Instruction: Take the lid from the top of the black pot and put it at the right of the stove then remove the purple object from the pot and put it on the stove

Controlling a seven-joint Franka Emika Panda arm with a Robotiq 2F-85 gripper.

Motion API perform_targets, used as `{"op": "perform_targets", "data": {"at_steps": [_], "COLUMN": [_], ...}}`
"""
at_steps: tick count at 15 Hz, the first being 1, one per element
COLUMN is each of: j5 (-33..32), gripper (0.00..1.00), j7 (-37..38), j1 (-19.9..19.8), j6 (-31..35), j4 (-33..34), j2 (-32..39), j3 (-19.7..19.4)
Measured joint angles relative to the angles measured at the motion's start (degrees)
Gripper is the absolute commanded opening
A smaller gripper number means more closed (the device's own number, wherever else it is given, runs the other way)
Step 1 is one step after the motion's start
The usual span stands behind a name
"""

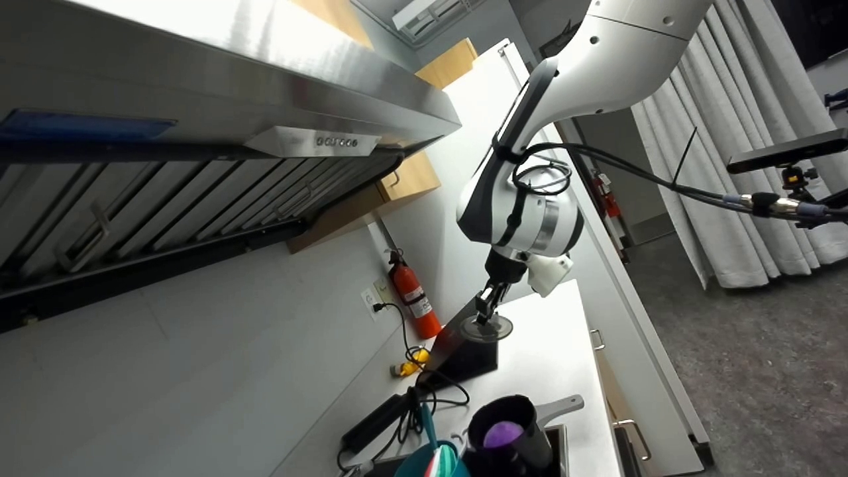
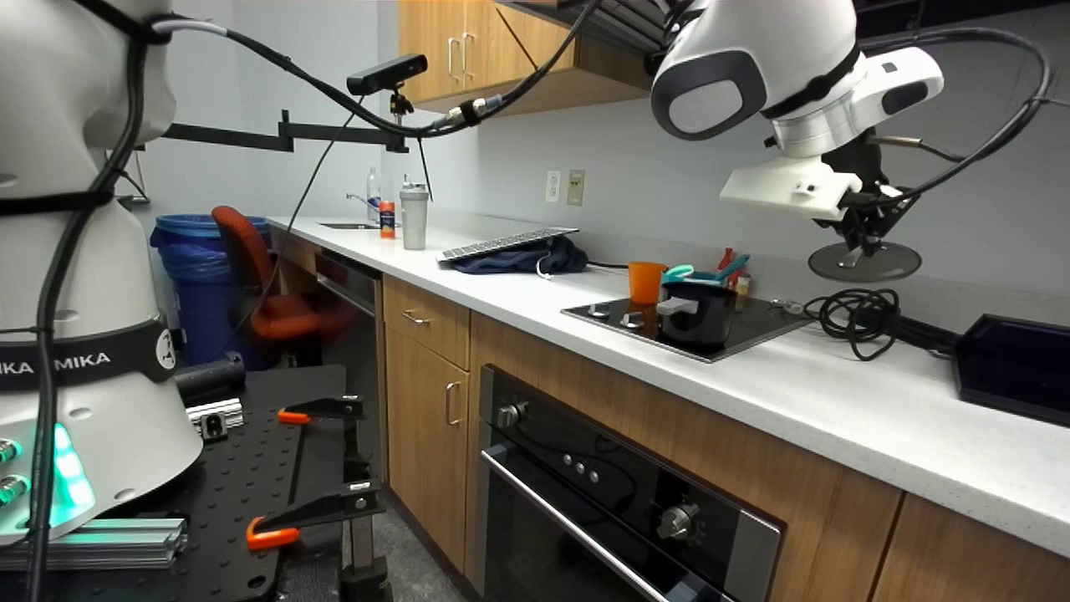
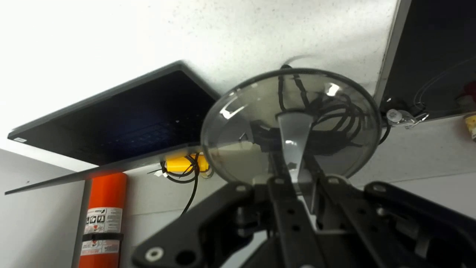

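Observation:
My gripper [image 3: 296, 167] is shut on the grey strap handle of the lid [image 3: 238, 152], a round see-through disc with a dark rim. Both exterior views show the lid [image 1: 487, 330] hanging roughly level below the fingers, well above the counter. In an exterior view the lid [image 2: 865, 262] is to the right of the stove [image 2: 756, 333]. The black pot [image 2: 700, 318] stands uncovered on that stove, its grey handle towards the front. Inside the pot lies the purple object [image 1: 502, 434], visible from above in an exterior view; the pot's wall hides it elsewhere.
Under and beside the lid, an open laptop [image 3: 148, 115] and a coil of black cable [image 2: 853, 316] lie on the counter. An orange cup [image 2: 645, 283] and a teal container [image 1: 414, 462] crowd the pot. A range hood [image 1: 265, 86] overhangs; a fire extinguisher [image 1: 414, 298] stands by the wall.

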Motion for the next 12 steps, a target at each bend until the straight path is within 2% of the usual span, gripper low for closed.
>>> {"op": "perform_targets", "data": {"at_steps": [6, 12], "j5": [-2.8, -2.8], "gripper": [0.04, 0.04], "j7": [-0.4, -3.7], "j1": [0.5, 1.1], "j6": [-1.3, -1.1], "j4": [-0.8, -8.0], "j2": [2.1, 2.3], "j3": [-0.6, 1.9]}}
